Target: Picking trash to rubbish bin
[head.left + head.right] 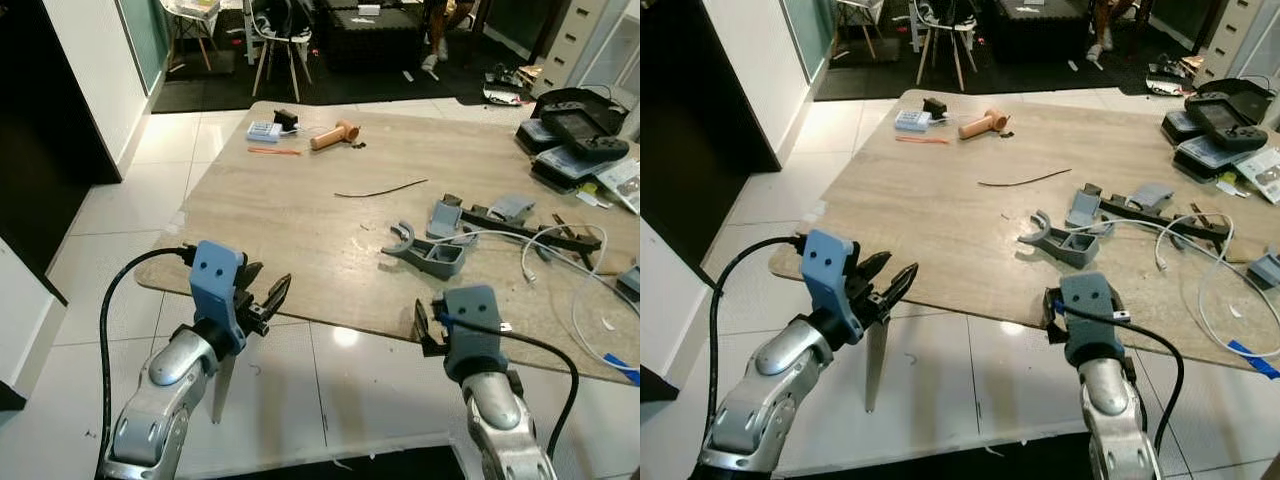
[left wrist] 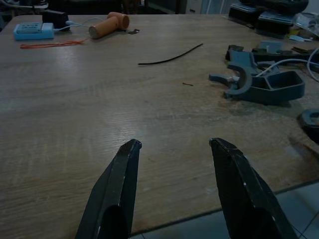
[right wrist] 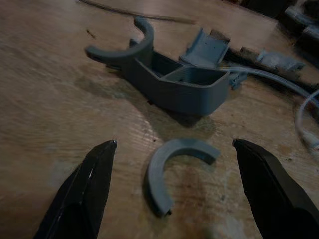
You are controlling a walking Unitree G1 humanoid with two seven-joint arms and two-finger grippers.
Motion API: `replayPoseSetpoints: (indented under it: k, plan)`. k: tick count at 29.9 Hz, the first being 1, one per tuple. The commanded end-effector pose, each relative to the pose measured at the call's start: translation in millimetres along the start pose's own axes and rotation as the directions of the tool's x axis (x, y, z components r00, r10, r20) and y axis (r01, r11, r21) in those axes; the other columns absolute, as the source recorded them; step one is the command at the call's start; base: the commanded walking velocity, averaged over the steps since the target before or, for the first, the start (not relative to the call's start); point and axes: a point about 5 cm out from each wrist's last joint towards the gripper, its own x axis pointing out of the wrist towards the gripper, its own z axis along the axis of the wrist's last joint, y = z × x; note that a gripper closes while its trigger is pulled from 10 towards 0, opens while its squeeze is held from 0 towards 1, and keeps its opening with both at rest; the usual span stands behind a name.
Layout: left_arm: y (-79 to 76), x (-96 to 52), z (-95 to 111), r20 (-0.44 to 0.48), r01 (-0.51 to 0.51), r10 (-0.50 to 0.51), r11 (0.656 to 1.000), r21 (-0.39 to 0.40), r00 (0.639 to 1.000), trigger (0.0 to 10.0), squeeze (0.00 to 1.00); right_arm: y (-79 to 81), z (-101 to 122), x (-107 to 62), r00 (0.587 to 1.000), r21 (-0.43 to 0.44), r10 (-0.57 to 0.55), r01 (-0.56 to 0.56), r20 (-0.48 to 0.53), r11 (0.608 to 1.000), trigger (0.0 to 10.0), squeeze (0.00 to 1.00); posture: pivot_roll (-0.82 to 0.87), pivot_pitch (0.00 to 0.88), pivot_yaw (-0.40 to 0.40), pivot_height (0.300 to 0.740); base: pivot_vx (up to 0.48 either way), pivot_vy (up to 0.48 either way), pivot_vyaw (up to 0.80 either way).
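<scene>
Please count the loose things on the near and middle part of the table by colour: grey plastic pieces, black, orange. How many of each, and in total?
Grey plastic pieces: 5, the curved piece, the big bracket, the two small trays, the block at the right edge
Black wire: 1
Orange: 2, the tube and the strip
Total: 8

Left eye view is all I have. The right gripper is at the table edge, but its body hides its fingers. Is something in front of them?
Observer: Yes. In the right wrist view a small grey curved piece lies on the table between the open fingers of the right gripper, untouched.
Operator: Is the left gripper also open?
Observer: Yes. The left wrist view shows the left gripper open over bare wood; a grey bracket lies farther on.
</scene>
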Motion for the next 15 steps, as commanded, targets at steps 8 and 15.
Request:
replayPoseSetpoints:
  k: [8,15]
  plan:
    - [-12.4,-3.1,2,0.022,0.104,-0.103,0.993,-0.059,0.994,10.0,0.0,-3.1,-6,19.0,0.995,-0.004,0.093,-0.093,-0.036,0.996,10.0,0.0,-0.06,0.183,0.01,0.74,0.0,0.0,0.0]
    - [-47.7,-9.9,11,0.077,0.393,-0.386,0.909,-0.14,0.919,10.0,0.0,4.7,-12,24.4,0.986,0.021,0.142,-0.141,-0.09,0.99,10.0,0.0,-0.05,0.188,-0.004,0.74,0.0,0.0,0.0]
